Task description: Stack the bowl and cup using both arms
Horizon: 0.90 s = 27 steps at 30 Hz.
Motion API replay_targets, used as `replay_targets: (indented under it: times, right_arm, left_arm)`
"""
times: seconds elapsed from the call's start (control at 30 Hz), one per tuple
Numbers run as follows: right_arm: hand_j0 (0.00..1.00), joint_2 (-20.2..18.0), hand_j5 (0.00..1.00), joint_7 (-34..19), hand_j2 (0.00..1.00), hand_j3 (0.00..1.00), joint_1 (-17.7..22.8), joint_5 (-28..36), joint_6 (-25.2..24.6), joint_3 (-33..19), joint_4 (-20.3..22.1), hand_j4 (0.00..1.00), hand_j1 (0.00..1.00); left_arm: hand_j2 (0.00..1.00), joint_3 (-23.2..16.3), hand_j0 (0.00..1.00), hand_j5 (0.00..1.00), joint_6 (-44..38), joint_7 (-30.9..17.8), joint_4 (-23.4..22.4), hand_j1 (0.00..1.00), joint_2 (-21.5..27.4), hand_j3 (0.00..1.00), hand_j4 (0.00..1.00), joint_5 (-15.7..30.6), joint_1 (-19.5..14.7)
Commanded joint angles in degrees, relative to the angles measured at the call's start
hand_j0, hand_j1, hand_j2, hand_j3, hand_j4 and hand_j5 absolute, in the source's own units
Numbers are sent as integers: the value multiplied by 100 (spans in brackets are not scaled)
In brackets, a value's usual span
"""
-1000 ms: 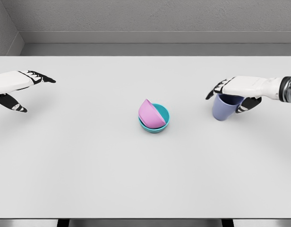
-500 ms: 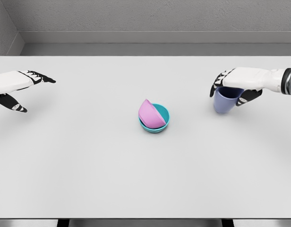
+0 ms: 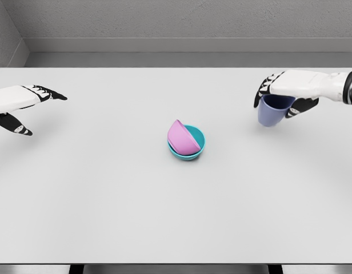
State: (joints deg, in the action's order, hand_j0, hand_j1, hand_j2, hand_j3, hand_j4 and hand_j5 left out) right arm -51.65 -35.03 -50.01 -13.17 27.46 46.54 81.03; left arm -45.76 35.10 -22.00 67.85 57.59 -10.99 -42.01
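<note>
Right hand (image 3: pixel 286 91) grips the periwinkle cup (image 3: pixel 272 112) by its rim
Pink bowl (image 3: pixel 183 138) sits tilted inside the teal bowl (image 3: pixel 198 147) mid-surface (image 3: pixel 107 188); left hand (image 3: pixel 19 105) spread, holding nothing.

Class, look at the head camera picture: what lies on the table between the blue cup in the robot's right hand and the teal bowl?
Nothing. In the head view, the table is bare between the blue cup, gripped by the right hand, and the teal bowl holding the pink bowl.
</note>
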Motion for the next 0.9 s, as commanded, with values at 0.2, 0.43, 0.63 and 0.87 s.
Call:
replay_targets:
  times: [0.2,0.43,0.63,0.87]
  right_arm:
    - [63,111,63,3,63,63,-123,25,-12,4,62,63,63]
    - [63,269,63,3,63,63,-246,34,84,21,247,63,63]
    - [63,410,63,3,63,63,-255,34,102,39,458,63,63]
    - [63,498,63,3,63,63,-369,42,110,39,589,63,63]
  left_arm:
    - [100,6,100,100,-10,2,0,100,7,100,100,35,0]
    - [100,6,100,100,-10,2,0,100,7,100,100,44,0]
    - [100,6,100,100,-10,2,0,100,7,100,100,44,0]
    - [100,6,100,100,-10,2,0,100,7,100,100,44,0]
